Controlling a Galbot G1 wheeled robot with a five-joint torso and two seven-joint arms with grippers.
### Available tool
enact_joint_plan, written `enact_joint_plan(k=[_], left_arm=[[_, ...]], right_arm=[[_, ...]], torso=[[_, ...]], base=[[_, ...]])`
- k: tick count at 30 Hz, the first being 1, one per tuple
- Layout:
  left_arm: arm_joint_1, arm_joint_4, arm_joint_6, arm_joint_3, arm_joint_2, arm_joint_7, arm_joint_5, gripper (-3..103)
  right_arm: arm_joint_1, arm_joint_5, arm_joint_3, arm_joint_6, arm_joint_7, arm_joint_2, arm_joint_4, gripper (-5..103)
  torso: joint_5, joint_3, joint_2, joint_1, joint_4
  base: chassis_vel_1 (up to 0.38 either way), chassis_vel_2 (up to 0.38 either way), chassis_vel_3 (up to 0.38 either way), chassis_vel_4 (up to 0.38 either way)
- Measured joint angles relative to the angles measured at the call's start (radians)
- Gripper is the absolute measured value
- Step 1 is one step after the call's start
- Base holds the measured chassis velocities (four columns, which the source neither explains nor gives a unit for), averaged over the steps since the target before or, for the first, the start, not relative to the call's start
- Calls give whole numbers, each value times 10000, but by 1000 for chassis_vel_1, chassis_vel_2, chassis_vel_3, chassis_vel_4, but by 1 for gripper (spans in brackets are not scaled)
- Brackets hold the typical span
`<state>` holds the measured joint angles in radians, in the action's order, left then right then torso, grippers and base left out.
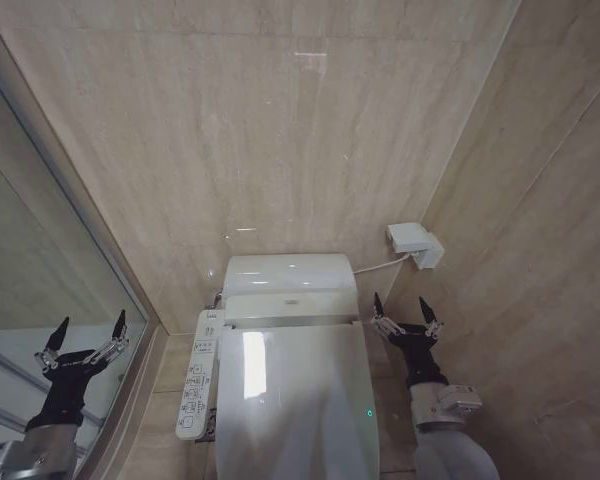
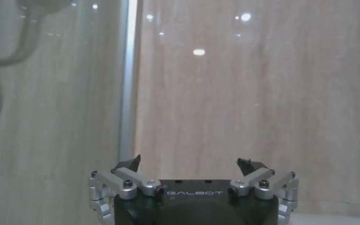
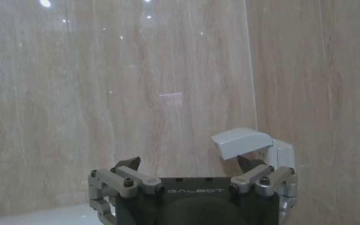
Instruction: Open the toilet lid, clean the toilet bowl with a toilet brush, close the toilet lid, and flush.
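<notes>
The toilet lid [image 1: 300,400] is a glossy white oval lying shut, low in the middle of the head view. It hides the toilet bowl. The toilet brush is out of view. My left gripper [image 1: 90,325] hangs open in the air left of the toilet, beside the glass, with nothing between its fingers. In the left wrist view, that gripper [image 2: 188,161] faces the wall and glass. My right gripper [image 1: 400,305] stands open and empty just right of the lid's back corner. In the right wrist view, the same gripper [image 3: 187,161] points at the wall.
A white button panel arm [image 1: 198,375] runs along the toilet's left side. The tank cover [image 1: 288,275] sits behind the lid. A white wall box [image 1: 415,243] [image 3: 245,142] with a cable is mounted right of the tank. A glass partition [image 1: 40,250] [image 2: 48,117] closes off the left.
</notes>
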<state>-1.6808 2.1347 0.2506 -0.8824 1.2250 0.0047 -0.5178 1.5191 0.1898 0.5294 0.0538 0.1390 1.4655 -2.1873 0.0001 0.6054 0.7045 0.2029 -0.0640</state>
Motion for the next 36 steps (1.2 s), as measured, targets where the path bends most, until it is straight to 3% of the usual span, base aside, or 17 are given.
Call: enact_joint_plan(k=[11, 20, 36], left_arm=[[-311, 760, 20, 442, 199, 636, -70, 100], [-341, 979, -227, 654, 325, 200, 255, 100], [-259, 891, -285, 690, 218, 157, 343, 100]], right_arm=[[0, 0, 0, 0, 0, 0, 0, 100], [0, 0, 0, 0, 0, 0, -1, 100], [0, 0, 0, 0, 0, 0, 0, 100]], torso=[[0, 0, 0, 1, 0], [0, 0, 0, 1, 0], [-1, 0, 0, 1, 0]], base=[[0, 0, 0, 0], [0, 0, 0, 0], [0, 0, 0, 0]])
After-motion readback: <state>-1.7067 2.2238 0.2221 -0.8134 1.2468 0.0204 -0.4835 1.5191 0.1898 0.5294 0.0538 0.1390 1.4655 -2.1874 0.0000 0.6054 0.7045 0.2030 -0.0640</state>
